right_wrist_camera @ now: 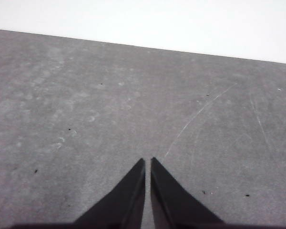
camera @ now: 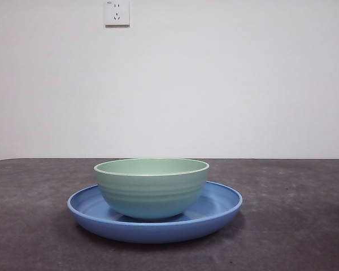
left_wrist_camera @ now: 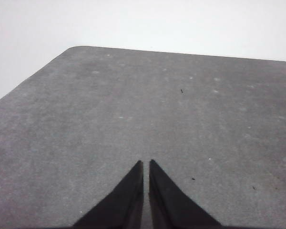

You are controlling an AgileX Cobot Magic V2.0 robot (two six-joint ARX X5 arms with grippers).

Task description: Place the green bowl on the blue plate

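The left gripper (left_wrist_camera: 146, 164) is seen in its wrist view with its two black jaws brought together, only a thin slit being left between the pointed tips, and nothing is held between them. It is held above a bare part of the table (left_wrist_camera: 133, 109), whose rounded corner is seen further away. The right gripper (right_wrist_camera: 148, 162) is found in the same state: the jaws are closed on nothing, tapered and matte black, over a gray surface on which a long pale scratch (right_wrist_camera: 200, 114) and some small dark specks are noticed. Neither gripper is seen in the front view.

The green bowl (camera: 151, 189) is standing upright inside the blue plate (camera: 220, 212), near its middle, with its base resting on the floor of the plate. The bowl is pale mint green, round, with faint horizontal ridges on the outside and a lighter rim. Its inside is hardly seen from this low angle, so it cannot be told what is in it. The plate is wide, shallow and medium blue, with a raised rim and a smooth, slightly glossy look; concentric rings are seen on the part of the inner surface that is not covered by the bowl. The middle of the plate is hidden behind the bowl.

The table is dark gray with a rough, mottled texture. Behind it a plain white wall (camera: 243, 84) is seen, and a white socket (camera: 117, 12) is fixed high on it, cut off by the upper edge.
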